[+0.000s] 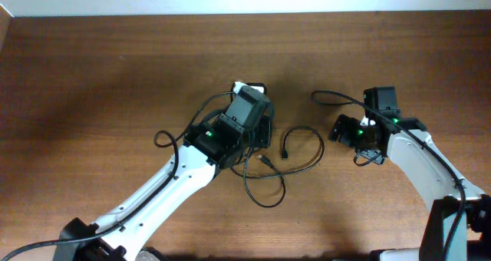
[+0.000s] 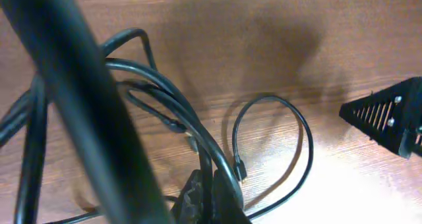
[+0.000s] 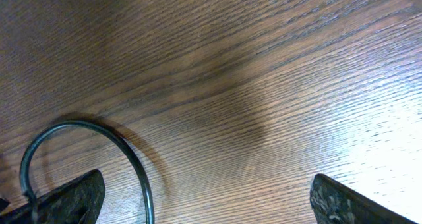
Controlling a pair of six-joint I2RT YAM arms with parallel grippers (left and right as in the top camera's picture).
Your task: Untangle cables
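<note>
Pinching cables (image 2: pixel 308 148), left claw (image 2: pixel 206 199) visible wrist view; also overhead

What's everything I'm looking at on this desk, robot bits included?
brown wooden table: one, brown, filling the view.
thin black cables: tangled loops, number unclear, black, table's middle.
thick black wire: one, black, arching by the right arm.
white robot arms: two, white with black, left and right.
left gripper: one, black, shut on a cable.
right gripper: one, black, open, over bare wood beside a loop.
</note>
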